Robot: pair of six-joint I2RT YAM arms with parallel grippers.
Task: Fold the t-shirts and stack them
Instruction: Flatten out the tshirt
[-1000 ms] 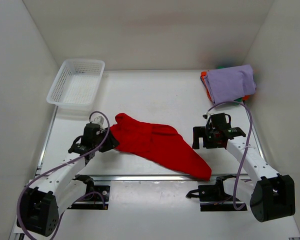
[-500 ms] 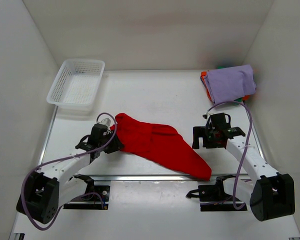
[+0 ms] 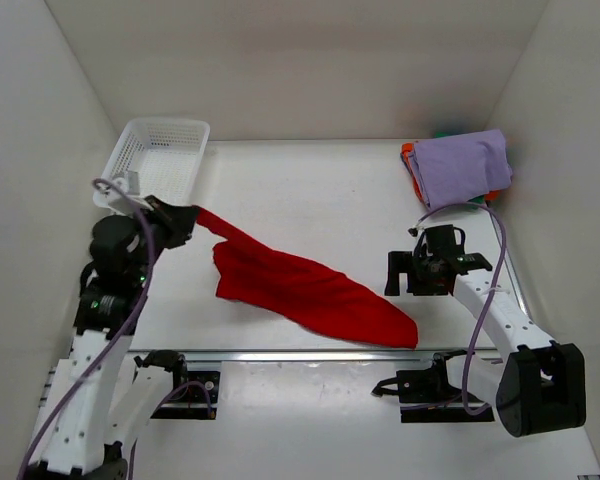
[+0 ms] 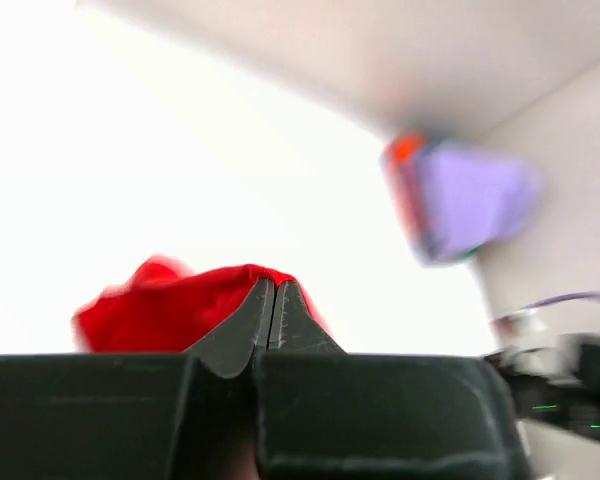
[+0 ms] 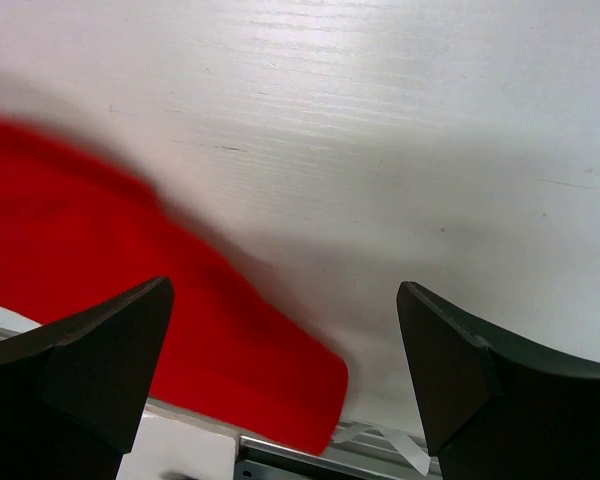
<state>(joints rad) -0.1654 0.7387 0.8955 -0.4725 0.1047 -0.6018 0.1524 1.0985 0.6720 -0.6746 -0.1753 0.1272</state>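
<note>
Red t-shirt (image 3: 300,290): spread on the bench (image 3: 310,190), from the left side across the middle to the near right. Its right end lies close to the bench's near edge.
Basket (image 3: 162,172): white plastic mesh, at the far left corner of the bench, with its mesh floor in plain view. The red cloth is outside it, on its near side.
Folded t-shirts (image 3: 463,165): a stack at the far right corner. Lavender is on top, an orange edge shows along the stack's left side, and a sliver of green shows at its far edge.
Look of the red t-shirt: plain bright red, unfolded and rumpled, forming a long slanted shape. A narrow strip at its far left corner is drawn up off the bench toward the left. The rest lies wrinkled and low.
Left tool (image 3: 183,217): closed on the far left corner of the red t-shirt and raised just beside the basket's near wall. In the wrist view its fingers are pressed together, with red cloth at their tips.
Right tool (image 5: 285,290): wide open and gripping nothing, over the bench just behind the shirt's near right end. In its wrist view the red cloth lies below the gap between its fingers.
</note>
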